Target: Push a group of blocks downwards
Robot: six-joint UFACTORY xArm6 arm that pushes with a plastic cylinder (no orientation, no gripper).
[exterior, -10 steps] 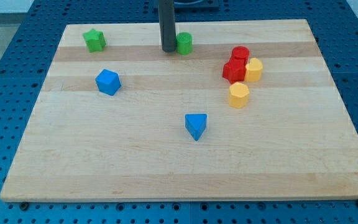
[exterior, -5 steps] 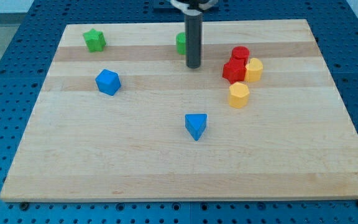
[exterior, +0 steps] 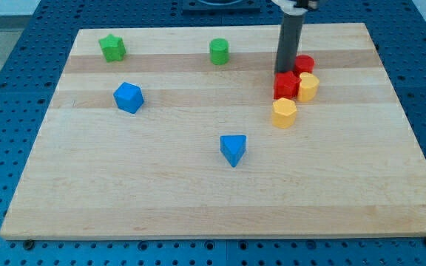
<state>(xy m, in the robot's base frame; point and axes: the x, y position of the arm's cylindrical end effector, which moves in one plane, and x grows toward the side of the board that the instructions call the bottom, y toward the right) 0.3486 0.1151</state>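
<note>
Tip (exterior: 285,72) of my rod touches red block (exterior: 285,85) on its top edge; no pincer here. Red cylinder (exterior: 305,64) and two yellow blocks (exterior: 308,86) (exterior: 284,113) cluster beside it. Sideways push hardly started.

My tip (exterior: 285,72) touching cluster's top edge — star (exterior: 112,48) far left, pyramid (exterior: 233,149) below centre
</note>
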